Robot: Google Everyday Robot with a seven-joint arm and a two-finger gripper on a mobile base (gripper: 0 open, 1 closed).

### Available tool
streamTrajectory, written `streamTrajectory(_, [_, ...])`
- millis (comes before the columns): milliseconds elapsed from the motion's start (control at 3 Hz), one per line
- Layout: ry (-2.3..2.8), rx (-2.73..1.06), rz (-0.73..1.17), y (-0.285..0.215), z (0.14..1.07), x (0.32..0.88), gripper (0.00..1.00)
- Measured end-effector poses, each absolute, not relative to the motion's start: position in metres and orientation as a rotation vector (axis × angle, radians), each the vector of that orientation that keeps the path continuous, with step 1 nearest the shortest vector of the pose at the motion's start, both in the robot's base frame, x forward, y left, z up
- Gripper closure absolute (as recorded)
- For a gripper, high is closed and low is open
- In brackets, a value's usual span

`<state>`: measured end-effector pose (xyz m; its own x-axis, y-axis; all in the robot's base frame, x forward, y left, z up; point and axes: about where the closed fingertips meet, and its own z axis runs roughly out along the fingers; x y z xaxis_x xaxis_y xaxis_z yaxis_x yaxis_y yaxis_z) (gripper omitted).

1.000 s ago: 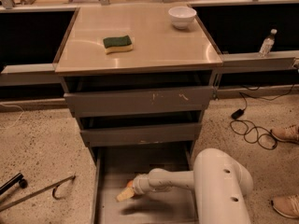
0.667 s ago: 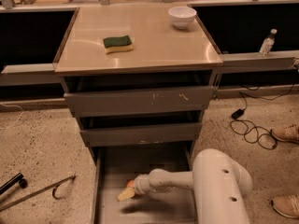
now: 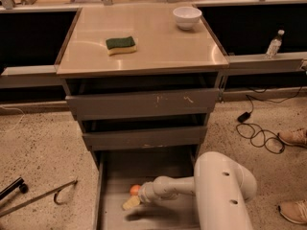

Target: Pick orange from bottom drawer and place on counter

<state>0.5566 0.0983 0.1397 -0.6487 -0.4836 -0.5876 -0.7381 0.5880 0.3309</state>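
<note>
The orange lies on the grey floor of the pulled-out bottom drawer, near its left side. My white arm reaches into the drawer from the right. My gripper, with a yellowish tip, is low over the drawer floor, just in front of the orange and right beside it. I cannot tell whether it touches the orange. The beige counter tops the cabinet above.
A green-and-yellow sponge and a white bowl sit on the counter. Two shallower drawers stand slightly open above the bottom one. A cable, shoes and a bottle are on the right; a metal tool lies on the floor at left.
</note>
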Motion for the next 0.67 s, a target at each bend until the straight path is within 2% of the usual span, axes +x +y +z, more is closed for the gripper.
streamTrajectory(333, [2.384, -0.979, 0.779, 0.097, 0.1382, 0.5555, 0.15])
streamTrajectory(667, [2.384, -0.979, 0.779, 0.097, 0.1382, 0.5555, 0.39])
